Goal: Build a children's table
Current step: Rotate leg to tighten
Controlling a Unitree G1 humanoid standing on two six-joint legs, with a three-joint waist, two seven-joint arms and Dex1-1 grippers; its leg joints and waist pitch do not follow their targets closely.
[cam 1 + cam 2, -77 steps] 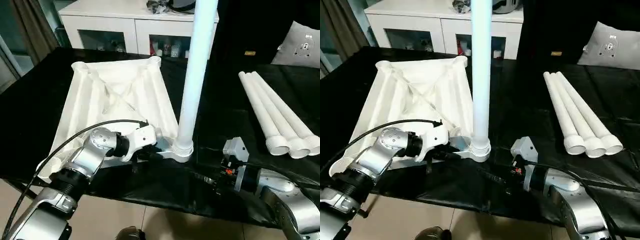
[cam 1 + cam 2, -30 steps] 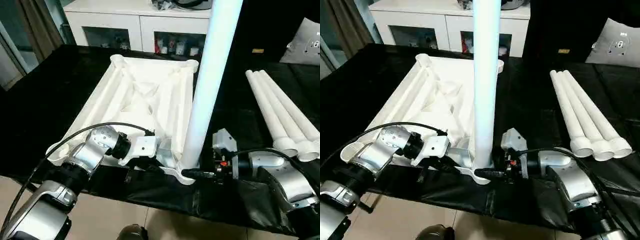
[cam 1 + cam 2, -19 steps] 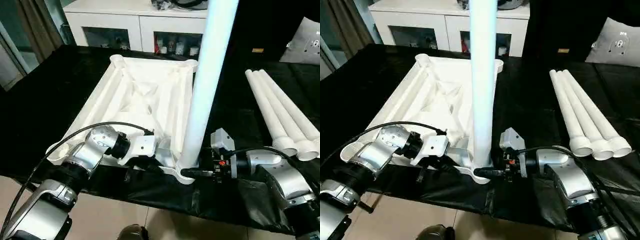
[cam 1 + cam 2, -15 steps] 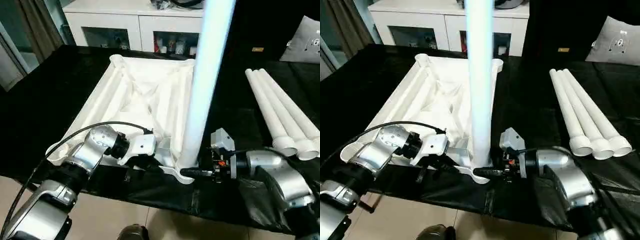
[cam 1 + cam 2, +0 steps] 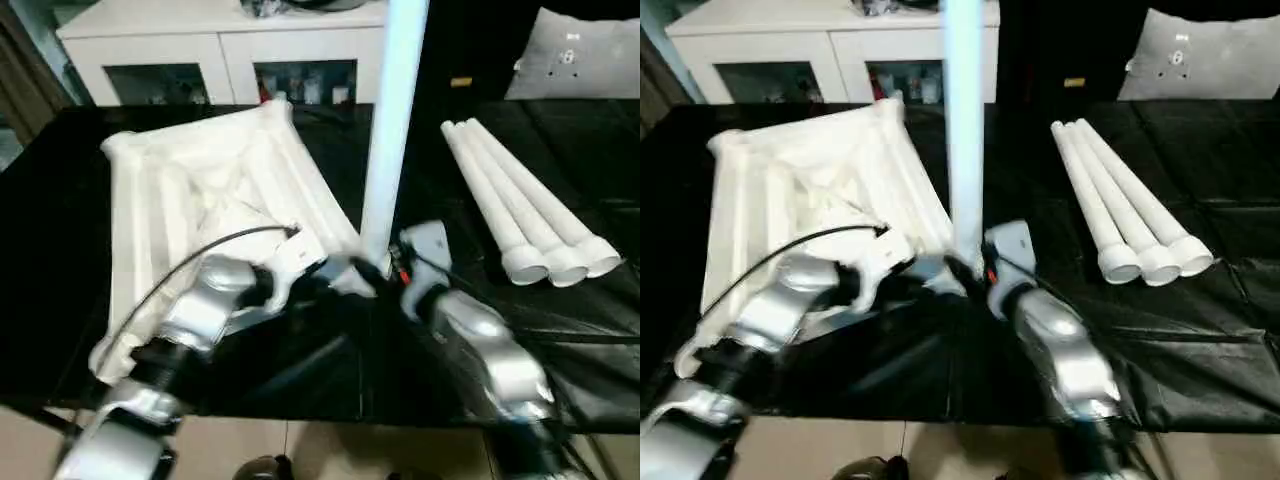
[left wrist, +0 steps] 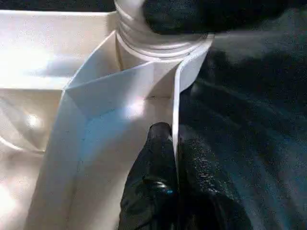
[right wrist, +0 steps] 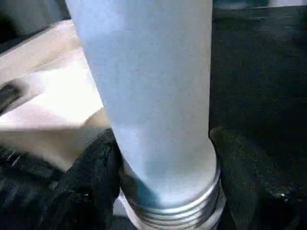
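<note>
The children's table top (image 5: 200, 185) lies upside down on the black mat, ribs facing up. One white leg (image 5: 392, 120) stands upright in its near right corner socket (image 6: 158, 45). My left gripper (image 5: 338, 276) is shut on the thin rim wall (image 6: 175, 115) just below that socket, one finger (image 6: 153, 163) on each side of it. My right gripper (image 7: 168, 167) is closed around the leg's base just above its threaded collar (image 7: 177, 206), with a black finger (image 7: 93, 167) on either side. Three loose legs (image 5: 520, 210) lie side by side to the right.
The black mat-covered workbench (image 5: 580, 340) reaches the near edge, with floor below. Behind it stands a white cabinet (image 5: 220, 45). A grey cushion (image 5: 580, 60) lies at the back right. A black cable (image 5: 200, 260) loops over my left forearm.
The whole view has swung and blurred, so the head camera moved. My right forearm now reaches the leg from nearer and more from below. My left grip stays where it was; my right gripper has come in to the leg's base.
</note>
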